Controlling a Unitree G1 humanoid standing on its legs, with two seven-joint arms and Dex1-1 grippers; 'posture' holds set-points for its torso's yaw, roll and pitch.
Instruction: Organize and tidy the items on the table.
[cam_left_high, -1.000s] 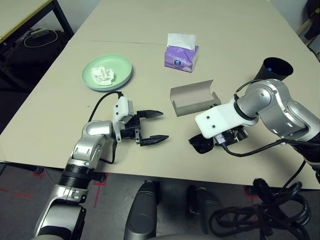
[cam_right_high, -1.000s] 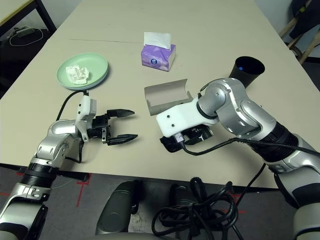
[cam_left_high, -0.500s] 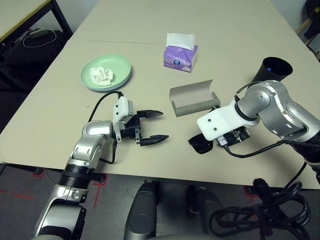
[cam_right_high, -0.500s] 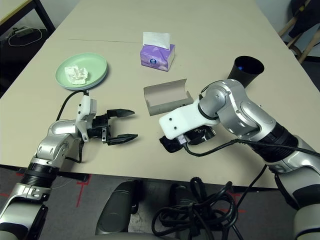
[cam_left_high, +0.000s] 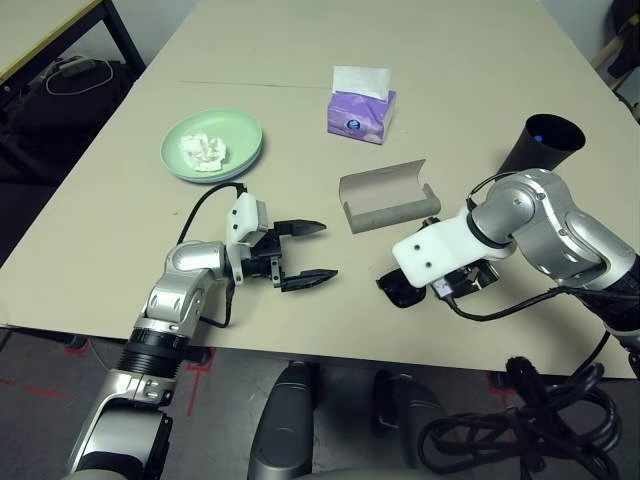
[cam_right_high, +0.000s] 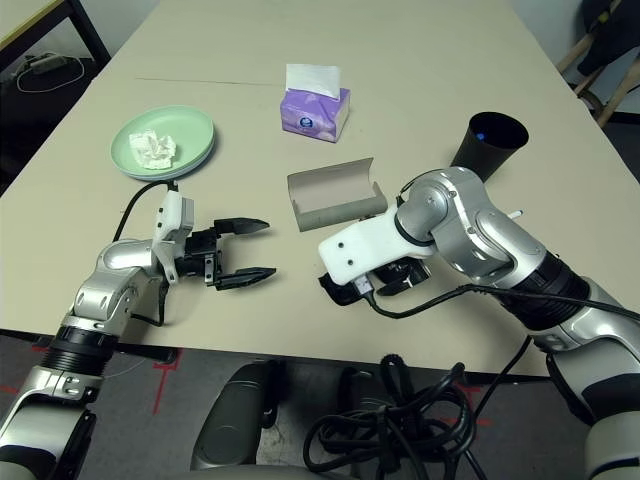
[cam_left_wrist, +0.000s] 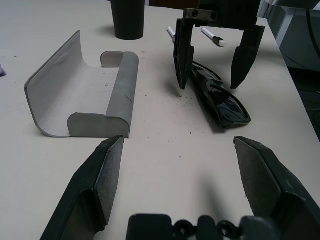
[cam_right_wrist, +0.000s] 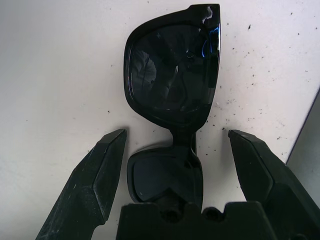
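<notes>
Black sunglasses (cam_right_wrist: 172, 80) lie folded on the beige table (cam_left_high: 450, 60) near its front edge. My right gripper (cam_right_wrist: 176, 134) is open and straddles them, one finger on each side, lenses between. To the left, my left gripper (cam_left_high: 325, 250) hovers open above the table and holds nothing. The grey glasses case (cam_left_high: 385, 195) lies open just behind the sunglasses. A pale green plate (cam_left_high: 235, 135) with crumpled white tissue (cam_left_high: 205, 150) sits on a pale blue plate at the far left. The black cup (cam_left_high: 545, 145) stands at the right. A white pen (cam_left_wrist: 212, 37) lies beyond the right gripper.
A purple tissue box (cam_left_high: 361, 108) stands behind the case at mid table. The table's front edge runs just below both grippers. A smaller black-legged desk (cam_left_high: 40, 30) is off the far left corner. Black cables (cam_left_high: 540, 410) hang below the edge at the right.
My right gripper has sunk slightly towards the front edge, closer around the sunglasses. The left arm has not moved.
</notes>
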